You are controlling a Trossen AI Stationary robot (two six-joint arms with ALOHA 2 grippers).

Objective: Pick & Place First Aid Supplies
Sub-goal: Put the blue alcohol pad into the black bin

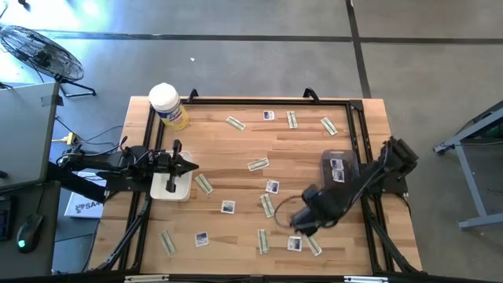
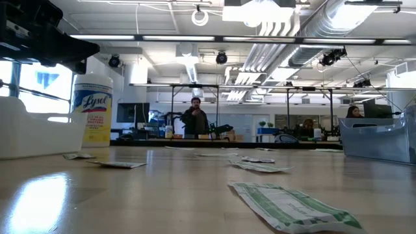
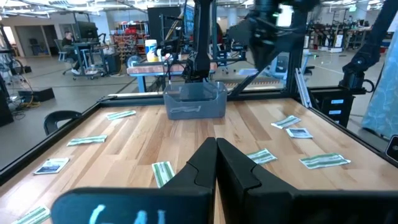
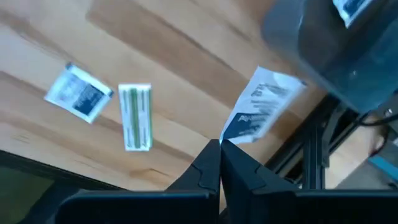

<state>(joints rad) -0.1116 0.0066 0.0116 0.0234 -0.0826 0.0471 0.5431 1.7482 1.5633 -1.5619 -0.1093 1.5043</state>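
Observation:
Small white square packets with blue print and narrow greenish strips, such as a strip (image 1: 258, 164) and a square (image 1: 228, 207), lie flat all over the wooden table (image 1: 236, 145). My right gripper (image 4: 219, 145) hangs above the table's near right part (image 1: 300, 222), pointing down and shut on one white packet (image 4: 261, 109). Below it lie another white packet (image 4: 79, 93) and a strip (image 4: 135, 116). My left gripper (image 1: 191, 167) waits at the left, level and shut with nothing in it (image 3: 216, 149). My right gripper pinches the white packet by its lower edge (image 4: 235, 133) between the two fingertips. The fingers come from above, pointing steeply down. The packet is lifted clear of the table and sticks out sideways from the fingertips, tilted.
A grey bin (image 1: 339, 169) with white packets inside stands at the right, close to my right arm. A yellow canister with a white lid (image 1: 167, 106) stands at the far left corner. A black frame (image 1: 357, 134) rims the table. A person (image 2: 195, 118) stands far behind.

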